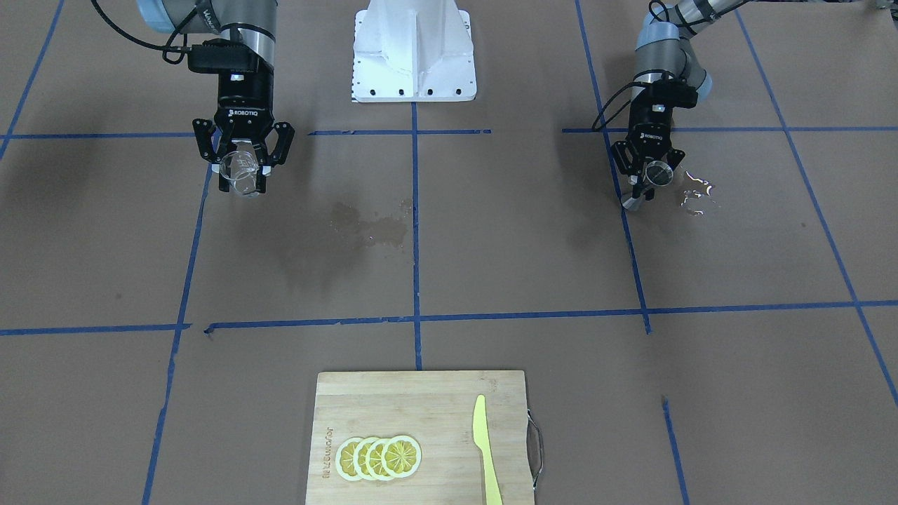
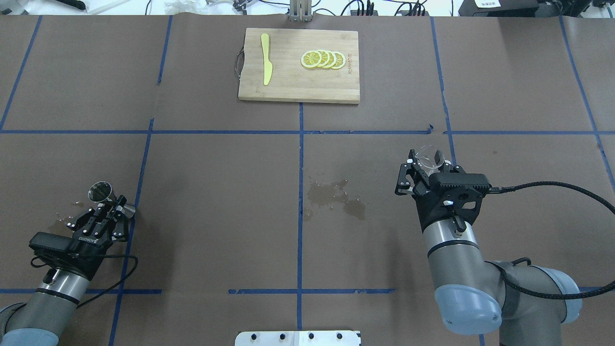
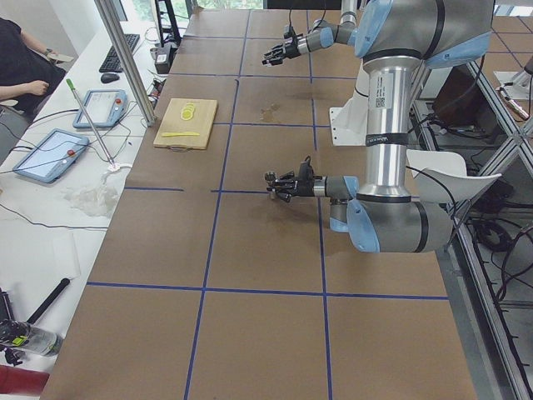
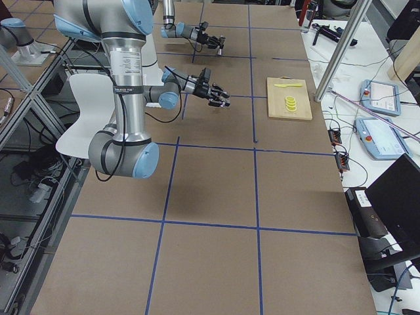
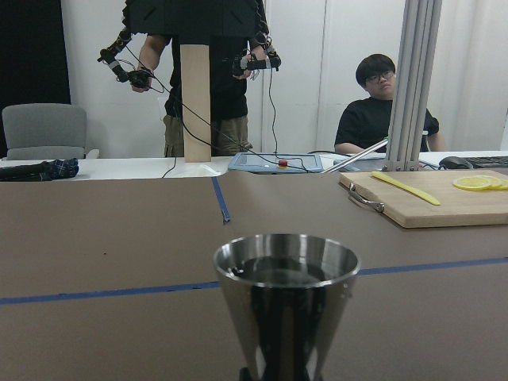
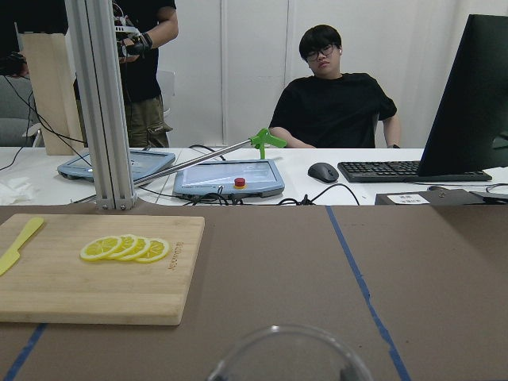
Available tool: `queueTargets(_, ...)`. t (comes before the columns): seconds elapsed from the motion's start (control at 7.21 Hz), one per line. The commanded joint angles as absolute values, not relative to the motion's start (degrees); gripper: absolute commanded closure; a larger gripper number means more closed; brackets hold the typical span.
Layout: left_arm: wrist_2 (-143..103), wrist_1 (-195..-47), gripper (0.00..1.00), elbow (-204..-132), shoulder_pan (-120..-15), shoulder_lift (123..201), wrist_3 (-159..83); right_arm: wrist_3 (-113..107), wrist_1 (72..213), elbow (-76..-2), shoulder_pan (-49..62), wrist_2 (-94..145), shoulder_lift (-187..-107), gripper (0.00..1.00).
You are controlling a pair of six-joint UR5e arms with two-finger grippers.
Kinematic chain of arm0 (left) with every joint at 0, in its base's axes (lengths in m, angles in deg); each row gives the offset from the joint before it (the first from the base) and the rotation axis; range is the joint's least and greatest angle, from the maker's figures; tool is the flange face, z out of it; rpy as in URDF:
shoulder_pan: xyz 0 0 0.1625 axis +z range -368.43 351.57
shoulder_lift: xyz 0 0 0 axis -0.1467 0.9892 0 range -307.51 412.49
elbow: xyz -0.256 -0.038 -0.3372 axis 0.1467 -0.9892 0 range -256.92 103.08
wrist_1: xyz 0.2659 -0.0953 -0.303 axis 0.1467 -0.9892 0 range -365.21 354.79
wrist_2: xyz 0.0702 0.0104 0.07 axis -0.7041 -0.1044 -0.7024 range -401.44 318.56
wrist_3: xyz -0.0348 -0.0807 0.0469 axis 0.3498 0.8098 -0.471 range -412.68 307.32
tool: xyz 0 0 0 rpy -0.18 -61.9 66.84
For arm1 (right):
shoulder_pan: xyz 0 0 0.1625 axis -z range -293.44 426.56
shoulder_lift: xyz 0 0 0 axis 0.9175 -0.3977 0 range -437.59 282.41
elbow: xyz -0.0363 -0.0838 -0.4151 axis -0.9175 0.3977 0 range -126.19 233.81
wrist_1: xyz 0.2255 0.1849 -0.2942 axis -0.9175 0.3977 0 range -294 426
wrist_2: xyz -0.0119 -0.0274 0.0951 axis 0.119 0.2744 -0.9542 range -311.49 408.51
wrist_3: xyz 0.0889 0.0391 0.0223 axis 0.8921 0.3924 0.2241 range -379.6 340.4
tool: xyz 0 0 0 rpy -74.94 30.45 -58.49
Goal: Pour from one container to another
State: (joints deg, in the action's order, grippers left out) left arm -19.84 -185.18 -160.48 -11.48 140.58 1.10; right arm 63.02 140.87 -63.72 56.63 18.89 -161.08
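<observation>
Read the table in the overhead view as a clock, twelve at the far edge. Your right gripper sits at about four o'clock, its fingers closed around the short, rounded clear glass cup, which is held up off the brown paper. Your left gripper is at about eight o'clock, clamped on the narrow waist of the small grey stainless-steel hourglass jigger. In the left wrist view the jigger stands upright, mouth up. I cannot tell whether its foot touches the table, or what either vessel holds.

I judge both grasps made and the pour itself not begun, since the two vessels are well apart. A dark wet patch lies at the clock's centre between them.

The next move calls for bringing the cup toward nine o'clock until its lip is just over the jigger's mouth, then rolling the right wrist slowly. That mouth is narrow, and clear droplets already lie just beside the jigger, so keep the left arm steady and level.
</observation>
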Motion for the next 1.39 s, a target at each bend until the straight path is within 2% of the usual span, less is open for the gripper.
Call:
queueTargets(0.0, -19.9, -185.5, 1.0, -160.2, -11.4, 140.9, 1.1, 63.0, 140.8, -63.8, 56.6, 18.9, -161.1, 1.0)
queueTargets(0.83, -21.0, -185.6, 1.0, -159.7, -11.4, 140.5, 1.0, 63.0, 140.8, -63.8, 56.6, 19.0, -161.1, 1.0)
queueTargets(1.25, -21.0, -185.6, 0.94, -159.6, -11.4, 140.4, 1.0, 63.0, 140.8, -63.9, 56.6, 19.0, -161.1, 1.0)
